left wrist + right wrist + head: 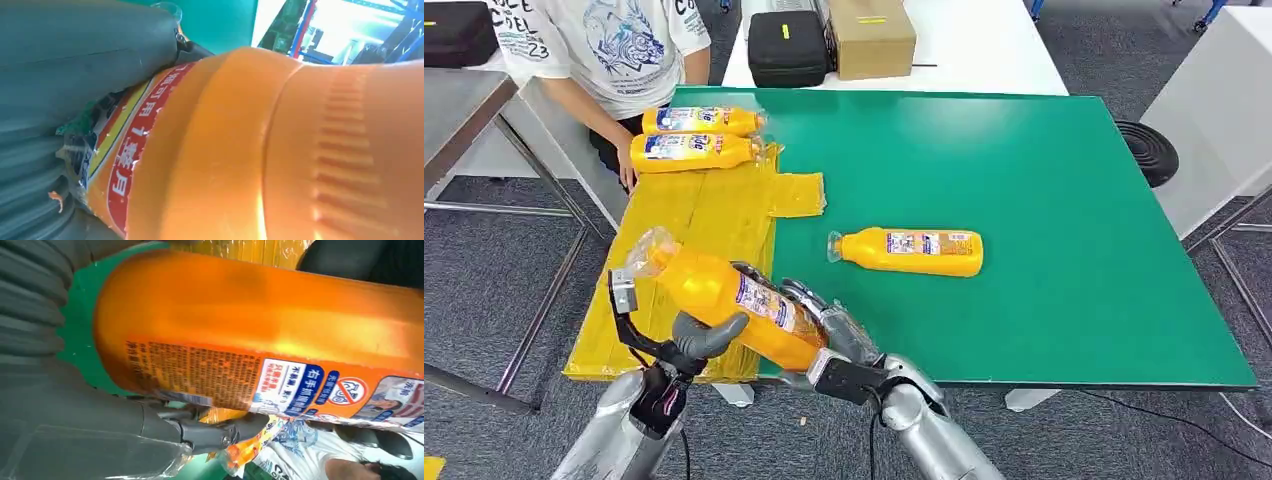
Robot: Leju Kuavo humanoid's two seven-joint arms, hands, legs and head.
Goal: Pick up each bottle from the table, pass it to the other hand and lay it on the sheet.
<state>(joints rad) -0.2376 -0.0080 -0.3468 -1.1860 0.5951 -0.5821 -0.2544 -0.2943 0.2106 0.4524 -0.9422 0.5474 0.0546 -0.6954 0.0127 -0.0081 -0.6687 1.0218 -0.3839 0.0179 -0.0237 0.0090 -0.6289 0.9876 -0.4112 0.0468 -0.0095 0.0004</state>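
Green table (1044, 200): orange bottle (724, 300) near yellow sheet (694, 215), clasped by left hand (699, 335) and right hand (824, 325); rigid, probably slick, best gripped mid-body.

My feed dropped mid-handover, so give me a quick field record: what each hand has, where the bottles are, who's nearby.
held bottle: orange bottle, tilted, over the near table edge by the sheet
left hand: left hand grips the held bottle from below
right hand: right hand holds the same bottle at its base end
on sheet: two bottles lying side by side at the far end of the yellow sheet
on table: one bottle lying on the green table
person: seated person at the far left corner, hand by the sheet
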